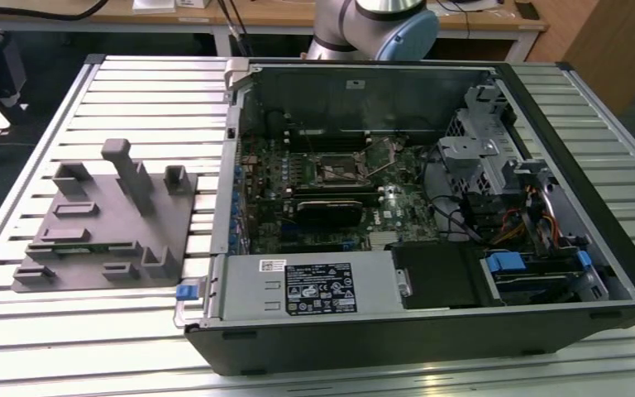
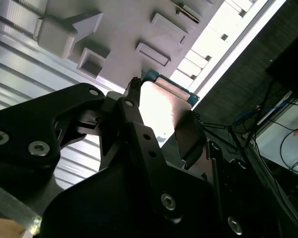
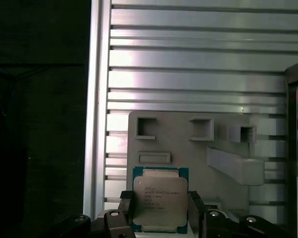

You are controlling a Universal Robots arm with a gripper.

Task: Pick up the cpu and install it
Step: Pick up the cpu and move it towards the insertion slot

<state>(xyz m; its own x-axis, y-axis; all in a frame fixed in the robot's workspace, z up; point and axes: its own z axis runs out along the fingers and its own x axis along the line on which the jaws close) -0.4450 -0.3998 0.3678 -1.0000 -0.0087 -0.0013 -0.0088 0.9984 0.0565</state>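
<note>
The cpu point(image 3: 158, 198), a thin square chip with a pale silvery top and a green rim, sits between my two dark fingers point(image 3: 127, 208). My gripper point(image 3: 161, 212) is shut on it by two opposite edges. In the second wrist view the cpu point(image 2: 161, 106) shines bright between the fingertips of the gripper point(image 2: 164, 130). Far below it lies the grey fixture point(image 3: 188, 148) with its empty pockets, on the slatted table. The dark metal-framed socket point(image 1: 332, 168) sits on the motherboard inside the open computer case point(image 1: 538, 273).
The grey fixture point(image 1: 102, 223) with upright posts lies on the slatted table point(image 1: 97, 339) at the exterior view's left of the case. A grey power supply with a white label point(image 1: 307, 285), drive cages and cables crowd the case. The arm's base point(image 1: 373, 25) stands behind it.
</note>
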